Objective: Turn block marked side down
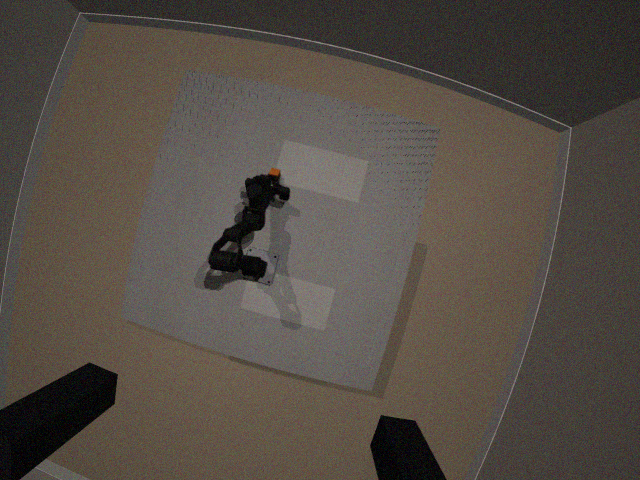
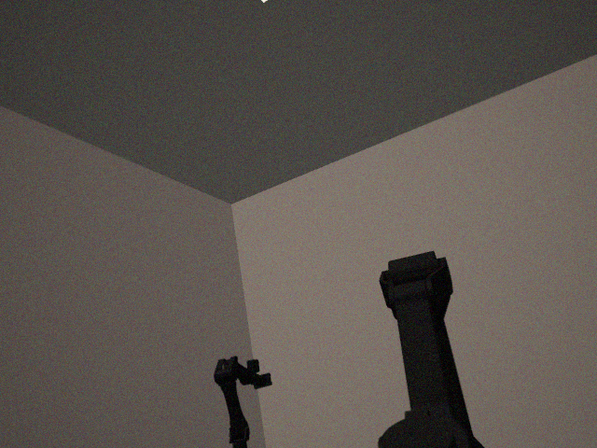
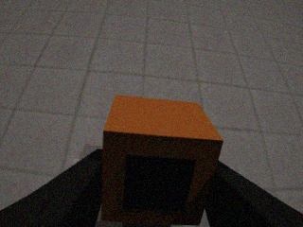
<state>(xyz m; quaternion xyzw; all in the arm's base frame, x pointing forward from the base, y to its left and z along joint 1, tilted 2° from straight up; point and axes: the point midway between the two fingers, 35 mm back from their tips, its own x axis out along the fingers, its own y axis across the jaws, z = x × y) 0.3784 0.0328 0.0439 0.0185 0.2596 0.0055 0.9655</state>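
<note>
1. Presently, the gripper is clamped on the orange block; in the wrist view the two dark fingers press its left and right sides at lower centre of the frame.
2. The block is off the grey tiled table, whose surface shows well beyond and below it. In the top view the block appears as a small orange patch at the arm's tip, just left of the pale rectangle above centre.
3. The marked side, a dark square panel, faces the wrist camera. It is not facing down.
4. Judgement on progress: pick-up and lift are done. Remaining: rotate the block until the dark panel points at the table, lower it, release, withdraw.
5. Labels and writing: none legible anywhere. The dark square is plain, and no brand shows on the arm.
6. The exterior view shows only dark arm silhouettes against the walls; the block is not visible there.
</note>
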